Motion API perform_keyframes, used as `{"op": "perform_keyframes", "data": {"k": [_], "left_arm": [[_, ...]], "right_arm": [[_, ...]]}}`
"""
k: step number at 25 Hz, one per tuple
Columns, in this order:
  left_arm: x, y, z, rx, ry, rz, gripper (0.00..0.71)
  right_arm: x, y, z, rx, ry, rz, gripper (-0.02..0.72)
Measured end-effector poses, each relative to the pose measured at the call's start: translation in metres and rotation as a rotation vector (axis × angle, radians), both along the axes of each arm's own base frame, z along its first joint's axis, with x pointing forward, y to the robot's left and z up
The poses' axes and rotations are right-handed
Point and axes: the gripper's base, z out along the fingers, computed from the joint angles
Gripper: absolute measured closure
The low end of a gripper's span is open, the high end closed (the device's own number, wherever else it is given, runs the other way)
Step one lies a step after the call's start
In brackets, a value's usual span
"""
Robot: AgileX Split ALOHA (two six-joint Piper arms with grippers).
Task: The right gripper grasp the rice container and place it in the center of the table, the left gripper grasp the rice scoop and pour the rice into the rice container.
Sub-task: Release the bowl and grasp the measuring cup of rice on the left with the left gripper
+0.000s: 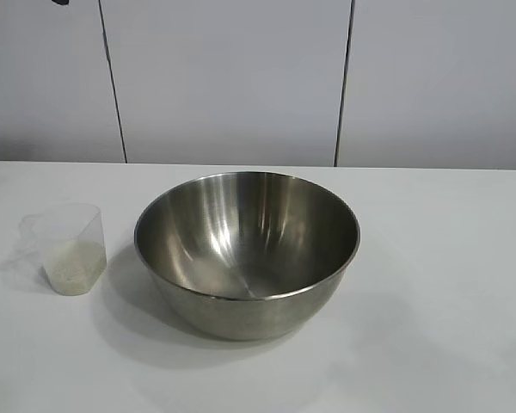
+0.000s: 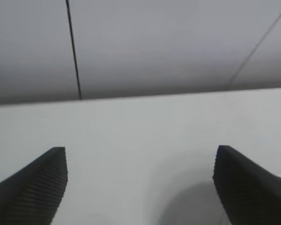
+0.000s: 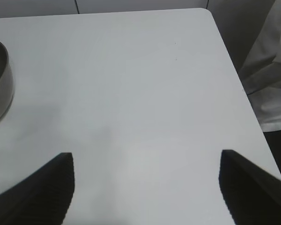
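The table is plain white and carries the rice container, a large steel bowl standing upright near its middle. Just beside the bowl, apart from it, stands the rice scoop with rice in its bottom; the bowl itself looks empty, though reflections make that uncertain. The left gripper and the right gripper both hang over bare tabletop, fingers spread wide, holding nothing.

Left hand (fingers apart) above table.
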Motion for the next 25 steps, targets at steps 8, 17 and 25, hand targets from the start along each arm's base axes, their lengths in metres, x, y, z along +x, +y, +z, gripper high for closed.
{"op": "perform_keyframes", "data": {"k": [8, 17, 25], "left_arm": [[-0.029, 0.012, -0.075, -0.016, 0.04, 0.076, 0.105], [-0.034, 0.011, -0.128, 0.154, 0.247, 0.019, 0.105], [-0.033, 0.017, -0.157, 0.194, 0.34, -0.054, 0.105]], "right_arm": [[0.0, 0.0, 0.0, 0.0, 0.0, 0.0, 0.126], [0.0, 0.0, 0.0, 0.0, -0.001, 0.0, 0.126], [0.0, 0.0, 0.0, 0.0, -0.001, 0.0, 0.126]]}}
